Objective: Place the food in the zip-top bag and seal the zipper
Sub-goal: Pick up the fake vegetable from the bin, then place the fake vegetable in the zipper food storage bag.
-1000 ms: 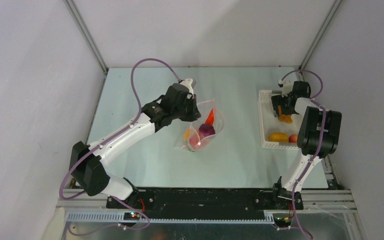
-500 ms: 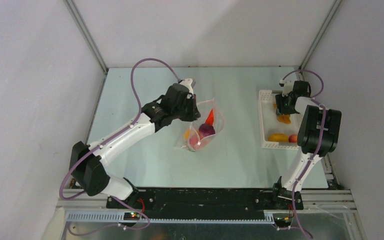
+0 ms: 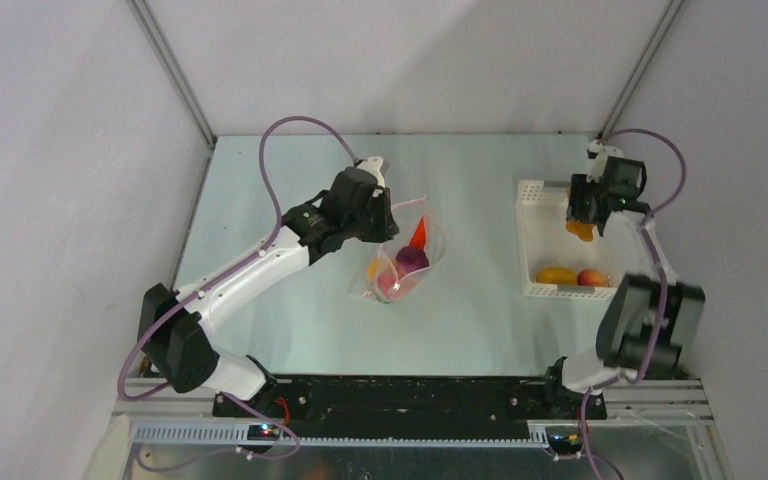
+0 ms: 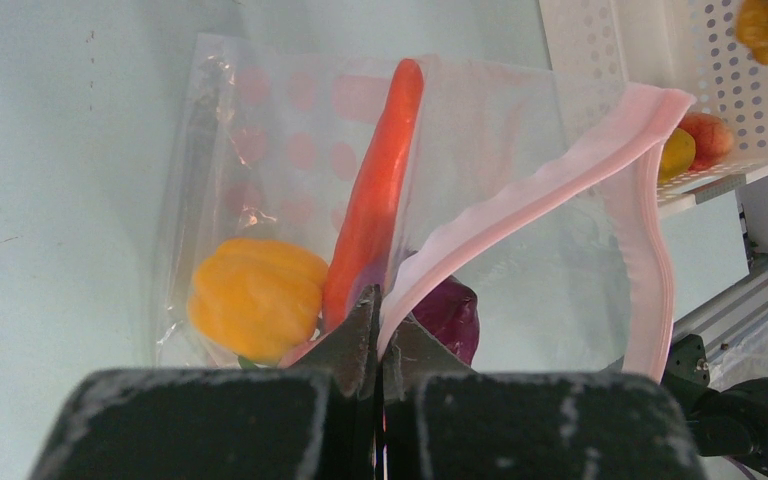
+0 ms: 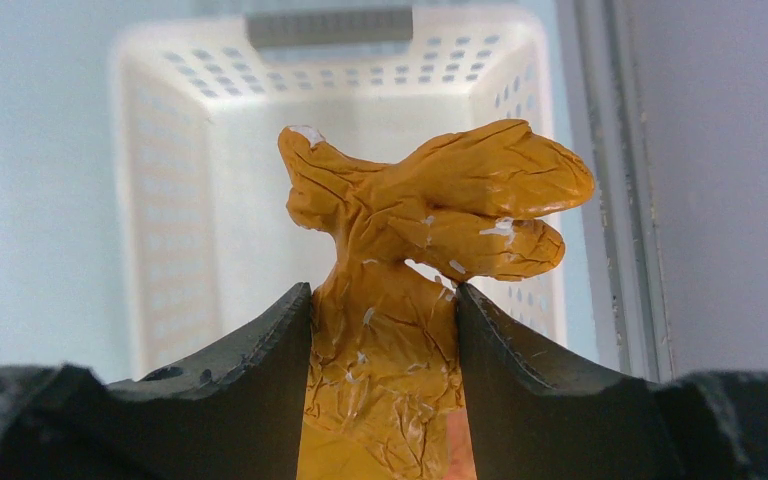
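- Resting on the counter point(image 3: 480, 330), well apart from the white basket point(image 3: 550, 238): zip-top bag point(image 3: 435, 250) holding yellow pepper point(image 4: 257, 297), red chili point(image 4: 375, 210), purple piece point(image 4: 452, 318).
- Pinching the bag's zipper point(image 4: 520, 195) with left jaws pressed together.
- Clamping crumpled orange food point(image 5: 410, 240) in right jaws, over the basket.

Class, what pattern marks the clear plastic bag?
Pink dots on the clear plastic bag; best in left wrist view.

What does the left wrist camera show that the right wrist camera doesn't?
Left wrist only: the left gripper pinching the pink strip of the bag, which holds a yellow pepper, a long orange-red piece and a purple piece. Right wrist only: the right gripper clamped on a crinkled orange toy. Both: the white basket and that toy.
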Available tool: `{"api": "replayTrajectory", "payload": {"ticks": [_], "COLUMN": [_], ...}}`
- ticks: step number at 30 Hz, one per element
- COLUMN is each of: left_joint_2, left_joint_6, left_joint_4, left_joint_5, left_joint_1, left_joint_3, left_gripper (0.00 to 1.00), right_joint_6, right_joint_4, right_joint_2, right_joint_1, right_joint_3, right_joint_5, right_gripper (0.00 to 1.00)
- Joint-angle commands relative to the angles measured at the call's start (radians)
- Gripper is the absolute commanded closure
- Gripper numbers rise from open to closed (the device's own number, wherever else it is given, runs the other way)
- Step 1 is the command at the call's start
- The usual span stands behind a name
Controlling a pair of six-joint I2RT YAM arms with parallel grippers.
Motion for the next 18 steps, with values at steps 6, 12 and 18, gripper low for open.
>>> {"api": "replayTrajectory", "payload": {"ticks": [6, 12, 18], "left_joint_2": [-0.042, -0.048, -0.056], "left_joint_6": [-0.016, -0.023, -0.042], "left_joint_4": [0.004, 0.006, 0.021], "left_joint_5": [-0.025, -0.021, -0.007], "left_joint_1": [-0.004, -0.005, -0.006], "left_joint_3": [0.046, 0.047, 0.041], "left_gripper": [1.0, 1.0, 1.0], "right_joint_6": [0.407, 0.592, 0.66], "right_joint_4": [0.133, 0.436, 0.669], "right_joint_2": [-0.487, -0.612, -0.506], "right_joint_1": [0.111, 0.451, 0.834], "right_joint_3": [-0.185, -0.229, -0.247], "right_joint_5": [-0.583, -0.671, -0.497], "right_gripper": [0.86, 0.85, 0.86]}}
